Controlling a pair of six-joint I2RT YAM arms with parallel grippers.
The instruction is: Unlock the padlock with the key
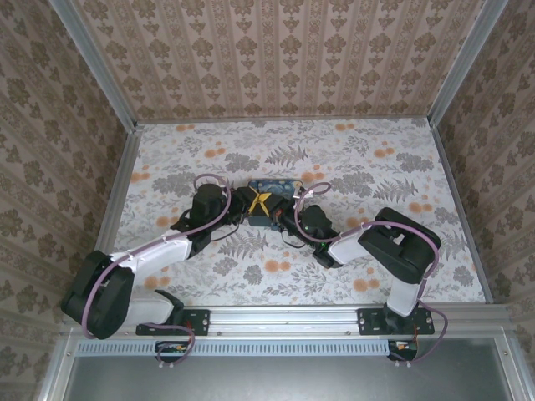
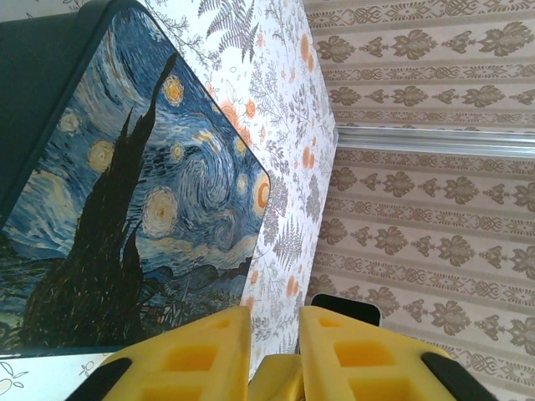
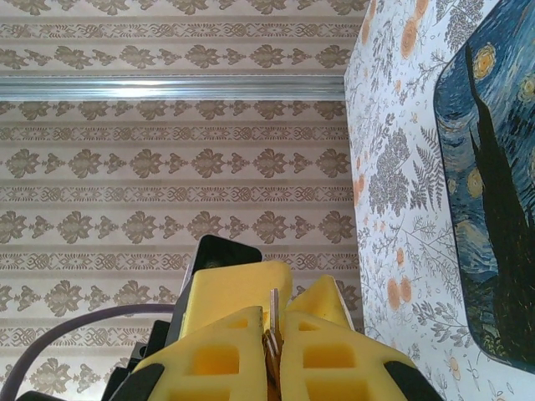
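A counter covered in white paper with grey ferns and orange blossoms is enclosed at its left, far and right edges by walls of beige damask-striped wallpaper. Silvery aluminium rails line its near edge and far corners.

My table has a flowery cover. A starry picture box lies flat near its middle, a bit toward 12 o'clock.

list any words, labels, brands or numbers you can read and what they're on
none readable.
painted box: starry-night picture, no lettering.
key pinched in the right hand: too little shows to tell any stamp.
wallpaper and table cover: patterns, no words.
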